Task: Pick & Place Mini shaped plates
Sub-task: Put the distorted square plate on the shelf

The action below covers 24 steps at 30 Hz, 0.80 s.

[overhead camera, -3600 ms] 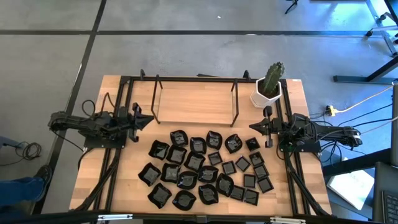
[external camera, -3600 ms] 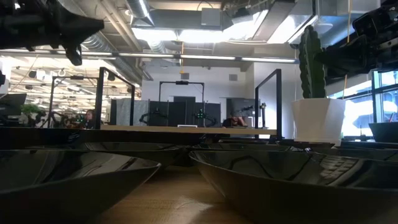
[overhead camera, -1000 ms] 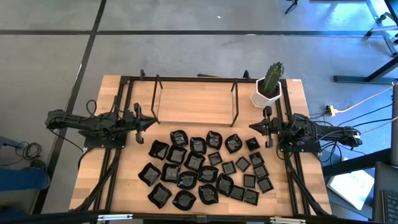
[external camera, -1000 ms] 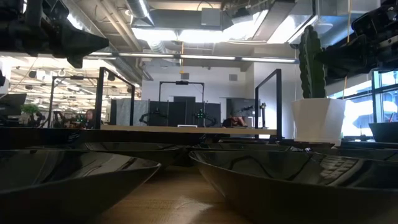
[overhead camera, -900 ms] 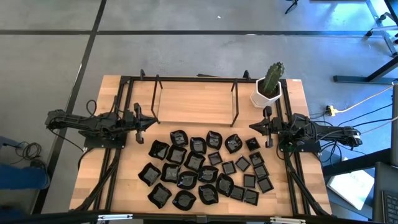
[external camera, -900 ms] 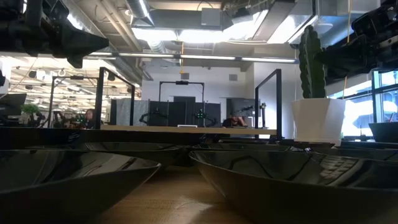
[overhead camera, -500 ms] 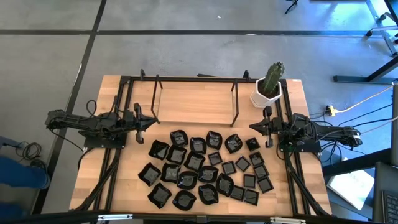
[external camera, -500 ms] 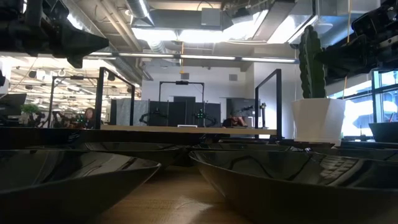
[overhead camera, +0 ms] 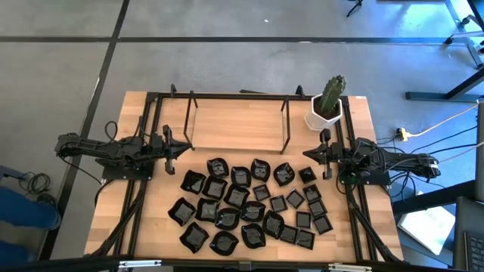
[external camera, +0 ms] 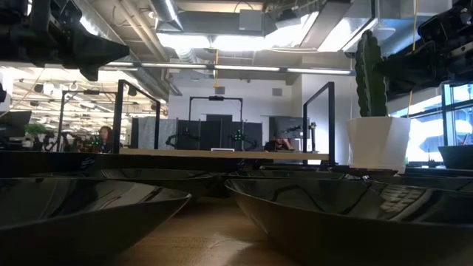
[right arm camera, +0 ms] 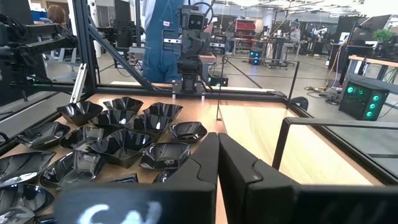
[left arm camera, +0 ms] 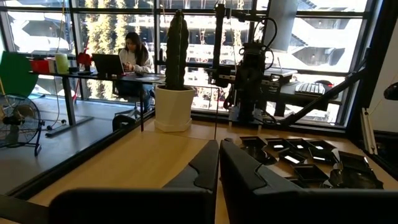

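The room was a large open workshop with a grey concrete floor (overhead camera: 249,60), exposed ceiling ducts (external camera: 222,22) and bright strip lights. Other robot stations and desks stood in the distance, and a person sat at a laptop (left arm camera: 134,55) by the windows. Another person in blue overalls (right arm camera: 163,37) stood just behind the left arm's base.

A light wooden table (overhead camera: 113,219) filled the middle of the high view, fenced by a black metal frame (overhead camera: 234,96). A low wooden shelf (overhead camera: 237,127) on thin black legs stood at the table's far side.

The left gripper (overhead camera: 184,148) hung above bare wood at the table's left, its tips pointing toward the centre. Its jaws were fully closed with the fingers (left arm camera: 208,165) pressed together, holding and touching nothing. The right gripper (overhead camera: 306,154) hung at the table's right, just beside the nearest dishes. Its jaws were likewise closed on nothing, the fingers (right arm camera: 208,155) meeting along one seam.

A white pot (overhead camera: 324,119) holding a tall green cactus (overhead camera: 331,94) stood at the far right corner, behind the right arm.

The mini shaped plates (overhead camera: 249,204) lay in a loose cluster on the table's near half, between the two arms. The rounded, wavy-rimmed ones sat toward the left and middle. The small square ones (overhead camera: 302,219) sat toward the right. All were glossy black and held nothing.
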Each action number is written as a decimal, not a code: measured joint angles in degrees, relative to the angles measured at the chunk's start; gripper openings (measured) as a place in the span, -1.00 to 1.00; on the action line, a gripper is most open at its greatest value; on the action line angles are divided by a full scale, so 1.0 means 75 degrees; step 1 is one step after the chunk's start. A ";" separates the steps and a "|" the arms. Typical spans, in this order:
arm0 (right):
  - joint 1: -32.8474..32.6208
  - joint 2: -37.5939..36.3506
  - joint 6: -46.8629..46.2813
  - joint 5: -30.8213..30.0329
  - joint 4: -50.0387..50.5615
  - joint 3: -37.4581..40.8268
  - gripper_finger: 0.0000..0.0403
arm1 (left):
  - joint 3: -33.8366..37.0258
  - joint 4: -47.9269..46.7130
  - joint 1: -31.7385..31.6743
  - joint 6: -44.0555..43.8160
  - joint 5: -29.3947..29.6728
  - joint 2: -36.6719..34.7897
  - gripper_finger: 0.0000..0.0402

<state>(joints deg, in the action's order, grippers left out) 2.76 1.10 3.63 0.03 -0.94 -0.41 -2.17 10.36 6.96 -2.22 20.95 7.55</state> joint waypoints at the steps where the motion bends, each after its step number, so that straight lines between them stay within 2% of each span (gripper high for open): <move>1: 0.0000 0.0000 -0.0010 0.0000 0.0000 -0.0001 -0.96 | 0.0000 0.0001 0.0000 0.0000 0.0000 0.0000 -0.94; 6: 0.0002 0.0003 -0.0016 0.0000 -0.0001 0.0000 -0.96 | 0.0017 0.0312 0.0000 -0.0062 0.0013 0.0012 -0.96; 8: 0.0003 0.0002 -0.0019 0.0000 0.0000 0.0000 -0.96 | 0.0015 0.0806 -0.0002 -0.0826 -0.0120 0.0001 -0.96; 9: 0.0000 0.0002 -0.0017 0.0000 -0.0001 0.0001 -0.96 | 0.0015 0.1061 -0.0012 -0.1146 -0.0441 0.0004 -0.95; 10: 0.0001 0.0001 -0.0018 0.0000 0.0002 0.0000 -0.96 | 0.0015 0.1377 -0.0012 -0.1229 -0.0983 0.0009 -0.95; 13: 0.0003 0.0000 -0.0016 0.0000 -0.0001 0.0001 -0.96 | 0.0009 0.2484 -0.0006 -0.1194 -0.3552 0.0003 -0.94; 15: 0.0002 0.0000 -0.0019 0.0000 0.0002 0.0000 -0.96 | 0.0009 0.3141 0.0002 -0.1388 -0.4986 0.0006 -0.94; 17: 0.0002 0.0000 -0.0019 0.0000 -0.0001 -0.0002 -0.96 | -0.0006 0.3453 0.0000 -0.1662 -0.5629 0.0000 -0.95; 24: 0.0001 0.0000 -0.0019 0.0000 -0.0001 0.0000 -0.96 | -0.0006 0.3296 0.0000 -0.1920 -0.5329 0.0015 -0.95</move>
<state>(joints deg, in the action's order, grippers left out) 2.78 1.10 3.49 0.03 -0.95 -0.42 -2.22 35.09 6.96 -16.62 -19.02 7.66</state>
